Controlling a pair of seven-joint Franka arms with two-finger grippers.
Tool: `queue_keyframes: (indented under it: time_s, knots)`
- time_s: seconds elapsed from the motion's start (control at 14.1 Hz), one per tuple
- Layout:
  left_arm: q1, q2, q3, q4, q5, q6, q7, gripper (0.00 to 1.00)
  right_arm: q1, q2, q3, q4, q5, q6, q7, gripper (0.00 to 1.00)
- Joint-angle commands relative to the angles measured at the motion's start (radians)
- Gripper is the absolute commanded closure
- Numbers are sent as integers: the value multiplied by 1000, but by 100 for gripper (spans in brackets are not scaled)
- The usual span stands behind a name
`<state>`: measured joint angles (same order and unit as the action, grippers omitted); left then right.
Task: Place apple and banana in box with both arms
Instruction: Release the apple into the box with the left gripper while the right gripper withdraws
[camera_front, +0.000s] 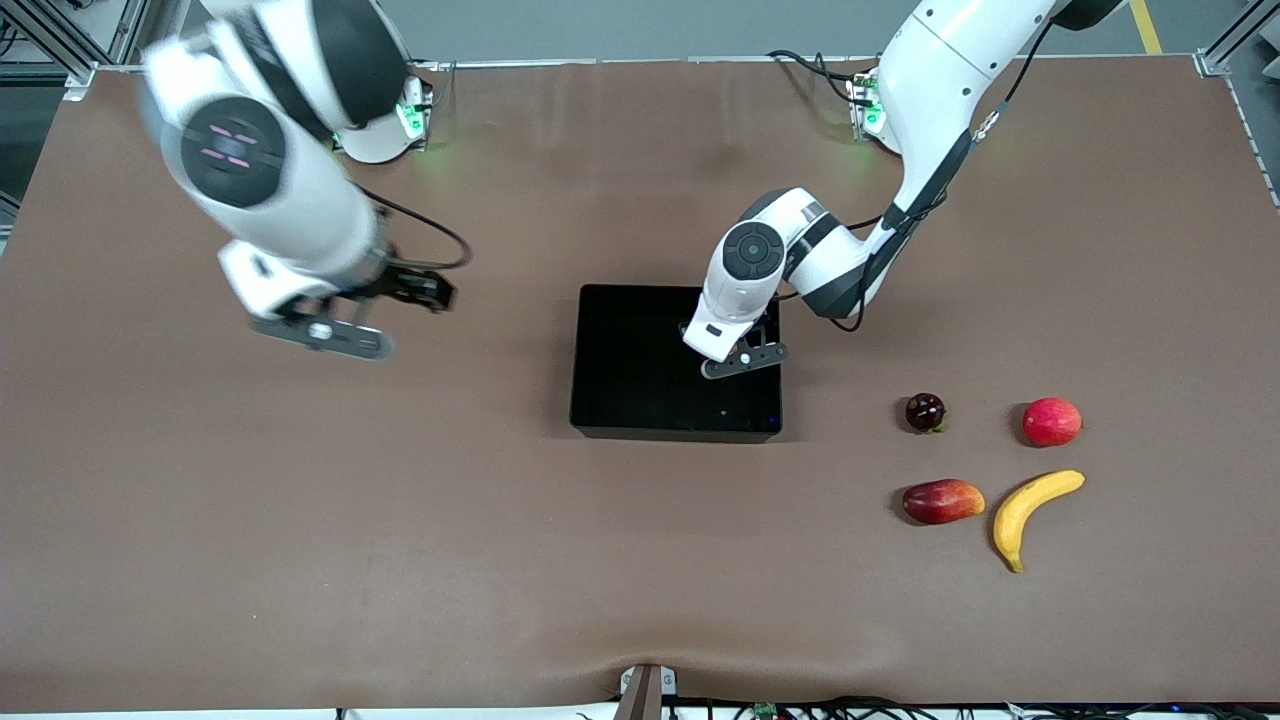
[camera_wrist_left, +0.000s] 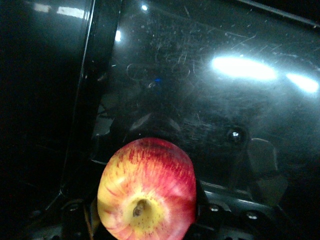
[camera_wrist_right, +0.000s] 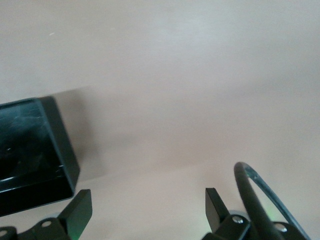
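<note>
Blurred in the front view: right arm and right tool over bare worktop. Hidden under the left arm's wrist there: left tool, and the apple it carries. Cut by the left wrist picture's lower edge: apple's underside, tool fingers dark beside it. Cropped in the right wrist view: box, one corner only. Too small to identify: dark round fruit.

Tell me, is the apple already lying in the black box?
Not yet: the apple is held in the left gripper, above the box floor.
</note>
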<state>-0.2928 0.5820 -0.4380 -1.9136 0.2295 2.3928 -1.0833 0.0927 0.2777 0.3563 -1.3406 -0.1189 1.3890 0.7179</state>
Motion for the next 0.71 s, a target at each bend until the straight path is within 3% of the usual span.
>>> queue_keyframes:
  time_s: [0.0,0.07,0.35,0.5,0.64]
  knots:
    - [-6,1,2,4,27,8,-37,6,-5,-49,-101,24,-2,-54,-96,0]
    - [-6,-7,2,5,27,-1,-37,0,-4,-86,-149,20,-1,-56,-179,0]
    - [-2,-92,1,37,27,-97,-29,0,-21,-161,-348,14,59,-98,-531,0]
    - [13,-163,1,80,27,-202,-11,0,-65,-175,-376,11,64,-97,-708,0]
    - [52,-209,1,143,7,-297,63,0,-100,-181,-379,-11,67,-96,-747,0]
